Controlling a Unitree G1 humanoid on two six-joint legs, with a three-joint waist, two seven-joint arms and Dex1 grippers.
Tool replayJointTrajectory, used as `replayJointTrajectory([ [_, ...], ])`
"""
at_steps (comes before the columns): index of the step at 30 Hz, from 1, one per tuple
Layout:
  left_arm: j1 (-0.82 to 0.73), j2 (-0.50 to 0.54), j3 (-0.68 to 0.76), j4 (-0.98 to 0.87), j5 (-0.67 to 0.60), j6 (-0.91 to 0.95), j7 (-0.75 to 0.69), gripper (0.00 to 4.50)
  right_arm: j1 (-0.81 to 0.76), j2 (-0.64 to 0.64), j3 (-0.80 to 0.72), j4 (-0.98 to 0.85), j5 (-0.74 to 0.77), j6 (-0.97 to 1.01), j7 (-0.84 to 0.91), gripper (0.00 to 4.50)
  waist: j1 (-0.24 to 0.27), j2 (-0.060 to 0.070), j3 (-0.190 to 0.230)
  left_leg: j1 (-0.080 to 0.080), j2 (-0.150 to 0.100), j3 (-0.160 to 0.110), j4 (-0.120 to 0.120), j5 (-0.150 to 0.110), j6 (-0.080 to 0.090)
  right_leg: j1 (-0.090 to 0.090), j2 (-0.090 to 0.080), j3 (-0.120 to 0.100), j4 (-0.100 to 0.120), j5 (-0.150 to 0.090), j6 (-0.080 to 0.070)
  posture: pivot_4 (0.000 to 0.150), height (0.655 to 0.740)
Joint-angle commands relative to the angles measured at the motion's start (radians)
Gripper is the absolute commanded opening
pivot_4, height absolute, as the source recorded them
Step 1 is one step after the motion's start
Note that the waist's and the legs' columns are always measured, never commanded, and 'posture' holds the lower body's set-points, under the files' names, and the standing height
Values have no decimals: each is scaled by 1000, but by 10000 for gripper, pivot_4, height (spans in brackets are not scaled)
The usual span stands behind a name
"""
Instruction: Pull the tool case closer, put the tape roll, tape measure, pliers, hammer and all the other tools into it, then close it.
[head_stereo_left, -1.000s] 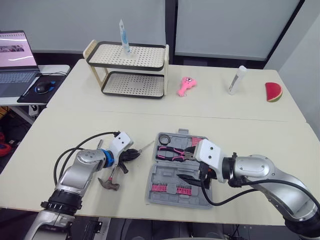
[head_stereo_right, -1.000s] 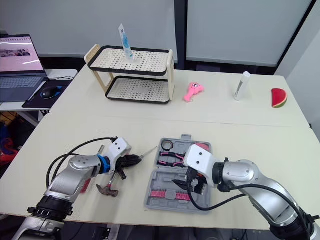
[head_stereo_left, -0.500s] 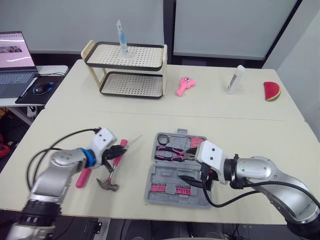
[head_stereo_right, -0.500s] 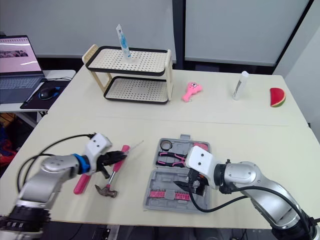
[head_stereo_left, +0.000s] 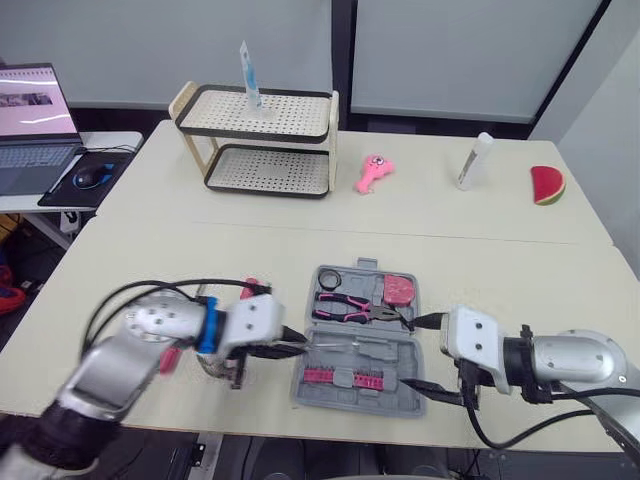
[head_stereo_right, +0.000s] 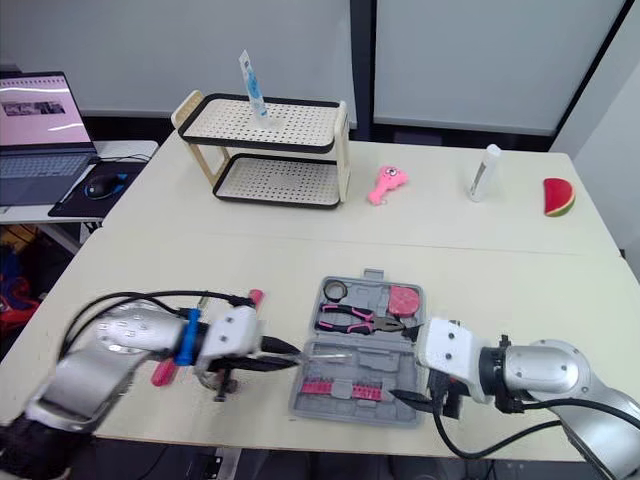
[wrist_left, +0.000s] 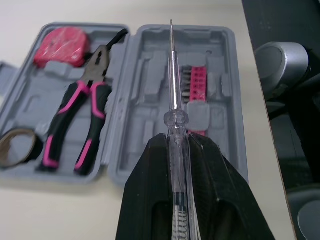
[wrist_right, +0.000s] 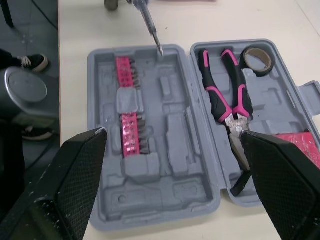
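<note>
My left tool (wrist_left: 179, 144) is clamped on a screwdriver (wrist_left: 173, 75), its tip over the near half of the open tool case (head_stereo_left: 390, 352) on the desk (head_stereo_left: 480, 260). My right tool (head_stereo_left: 428, 353) gapes wide beside the case's right edge.

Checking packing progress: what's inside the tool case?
Pliers, tape roll, tape measure and a pink bit strip. The screwdriver in the left gripper hangs over the case, hiding a strip of tray.
</note>
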Motion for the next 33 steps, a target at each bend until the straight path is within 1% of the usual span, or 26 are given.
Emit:
replayJointTrajectory([
  [1, -61, -38, -110, 19, 118, -22, 33, 2064, 12, -7, -25, -19, 3, -30, 19, 45000, -4, 0, 0, 1, 0, 0, 0, 0, 0, 1, 1, 1, 0, 0, 0, 1500, 7350],
  [7, -176, -137, -217, 111, 230, 29, 79, 2064, 12, -27, -15, -8, -18, 23, 0, 45000, -2, 0, 0, 2, 1, 0, 0, 0, 0, 1, 2, 2, 0, 0, -1, 1500, 7350],
  [14, -238, -199, -266, 186, 279, 33, 84, 2064, -25, -16, 4, -1, -29, 78, -25, 45000, -3, 0, 0, 2, 1, 0, -1, 0, 0, 1, 2, 2, -1, 0, -1, 1500, 7350],
  [33, -255, -264, -290, 264, 343, 0, 105, 2064, -22, 1, 23, -7, -35, 90, -40, 45000, -1, 0, 0, 2, 1, 0, 0, 0, 0, 1, 2, 2, -1, 0, -1, 1500, 7350],
])
